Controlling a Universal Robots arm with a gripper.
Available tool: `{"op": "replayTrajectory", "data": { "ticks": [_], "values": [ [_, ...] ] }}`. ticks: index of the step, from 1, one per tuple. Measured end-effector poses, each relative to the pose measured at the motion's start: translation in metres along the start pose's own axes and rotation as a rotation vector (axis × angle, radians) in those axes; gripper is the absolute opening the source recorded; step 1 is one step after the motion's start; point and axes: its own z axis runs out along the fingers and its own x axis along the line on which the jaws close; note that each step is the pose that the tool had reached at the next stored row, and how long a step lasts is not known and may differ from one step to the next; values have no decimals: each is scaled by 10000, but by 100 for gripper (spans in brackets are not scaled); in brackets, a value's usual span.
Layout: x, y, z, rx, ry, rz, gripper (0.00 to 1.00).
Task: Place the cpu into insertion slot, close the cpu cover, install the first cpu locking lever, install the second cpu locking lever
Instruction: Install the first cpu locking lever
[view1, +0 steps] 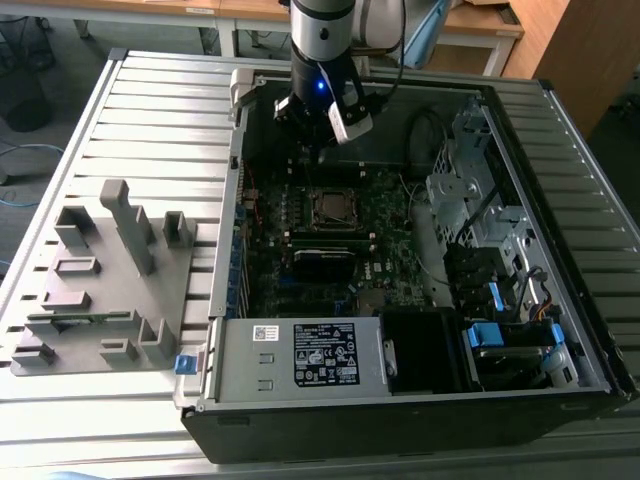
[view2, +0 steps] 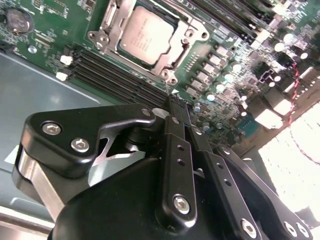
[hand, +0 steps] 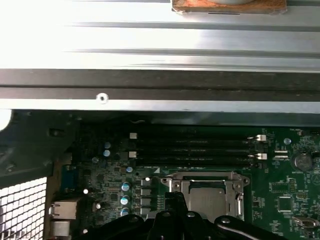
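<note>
The cpu (view2: 144, 35) lies flat in the insertion slot (view2: 169, 76) on the green board, silver top up. The cpu cover (view2: 106, 22) lies down around the chip as a silvery frame. I cannot tell how the locking levers stand. My gripper (view2: 176, 102) hangs above the board just beside the socket, fingers (view2: 172, 135) pressed together with nothing between them. In the first wrist view the gripper (hand: 175, 199) sits at the edge of the socket frame (hand: 205, 176). In the exterior view the gripper (view1: 312, 150) is just behind the socket (view1: 334, 207), inside the open computer case.
Long black memory slots (view2: 115, 75) run beside the socket. The case's metal wall (hand: 160, 85) stands close behind. A power supply (view1: 300, 355) and a drive cage (view1: 470, 190) crowd the case. A grey fixture block (view1: 110, 270) sits on the slatted table at the exterior view's left.
</note>
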Motion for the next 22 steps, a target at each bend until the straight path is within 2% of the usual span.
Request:
{"op": "replayTrajectory", "data": {
  "ticks": [14,22],
  "values": [
    [190,-4,-5,0,-1,-1,11],
    [203,-4,-5,0,-1,-1,11]
  ]
}}
